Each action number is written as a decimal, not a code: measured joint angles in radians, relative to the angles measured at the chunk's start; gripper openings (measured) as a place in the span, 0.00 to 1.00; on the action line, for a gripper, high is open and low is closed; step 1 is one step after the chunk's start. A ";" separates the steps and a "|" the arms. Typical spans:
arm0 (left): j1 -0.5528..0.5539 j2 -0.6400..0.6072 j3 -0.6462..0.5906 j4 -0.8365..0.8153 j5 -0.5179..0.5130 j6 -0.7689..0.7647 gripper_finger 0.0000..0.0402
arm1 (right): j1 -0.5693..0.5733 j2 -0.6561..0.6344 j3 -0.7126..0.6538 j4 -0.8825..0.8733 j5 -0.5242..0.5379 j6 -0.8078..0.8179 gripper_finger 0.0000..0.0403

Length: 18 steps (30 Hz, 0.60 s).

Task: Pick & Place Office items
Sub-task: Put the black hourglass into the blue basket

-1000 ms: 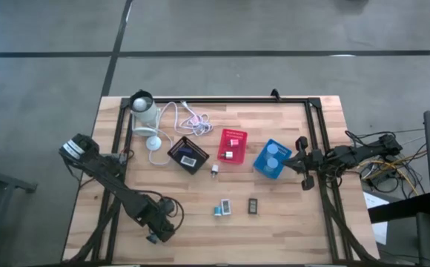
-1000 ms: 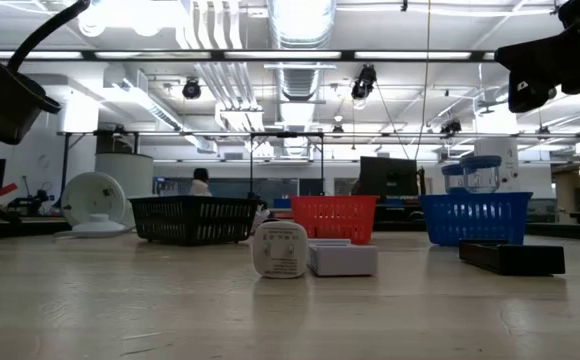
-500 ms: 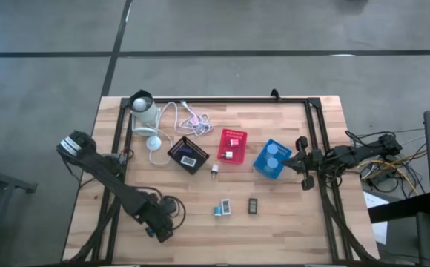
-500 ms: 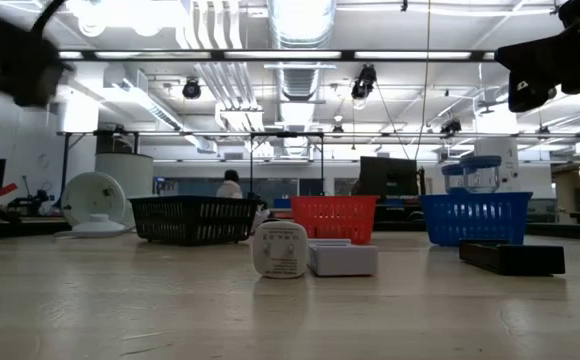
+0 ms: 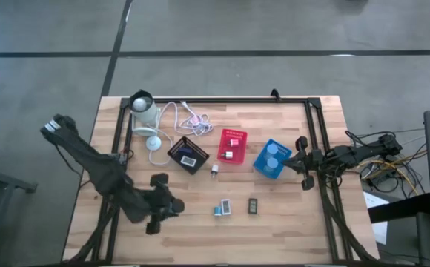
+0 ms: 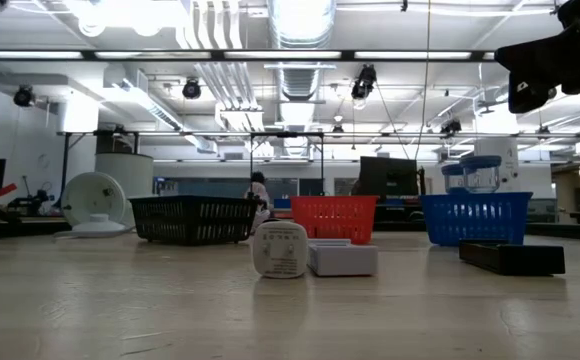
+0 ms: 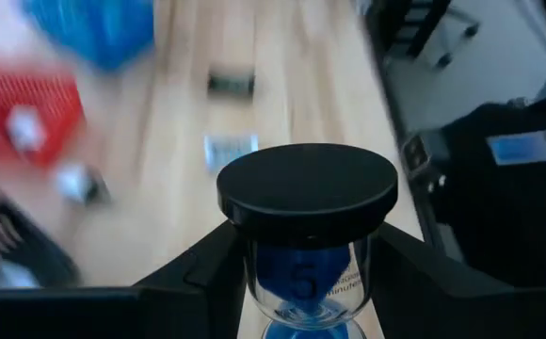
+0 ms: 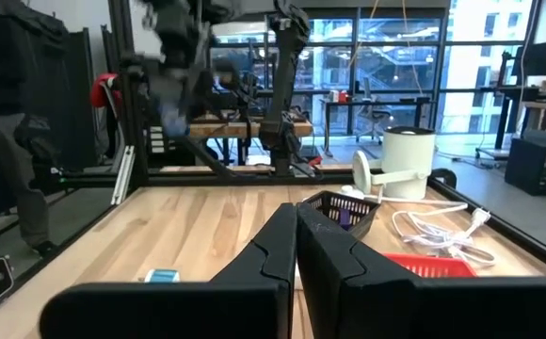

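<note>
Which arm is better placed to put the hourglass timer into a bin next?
Left. The left gripper is shut on the hourglass timer, raised over the table's near-left area. The right gripper, fingers together and empty, waits beside the blue bin.

Left gripper (image 5: 158,203) raised over table's front-left, fingers (image 7: 207,268) clamped. Right gripper (image 5: 302,162) parked at right edge, fingers (image 8: 273,247) together.

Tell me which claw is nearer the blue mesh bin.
Right. The right claw hangs at the table's right side, just beside the blue mesh bin. The left claw, clamped on a blue hourglass, is far off over the front-left.
</note>
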<state>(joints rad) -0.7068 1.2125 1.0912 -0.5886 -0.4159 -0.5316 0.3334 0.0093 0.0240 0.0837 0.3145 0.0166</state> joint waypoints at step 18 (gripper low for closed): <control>0.258 -0.366 -0.190 0.303 0.155 0.755 0.45 | 0.000 0.000 0.000 0.000 0.000 0.037 0.02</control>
<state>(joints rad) -0.4484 0.8466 0.9007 -0.2860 -0.2611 0.2233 0.3336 0.0097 0.0239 0.0841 0.3149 0.0539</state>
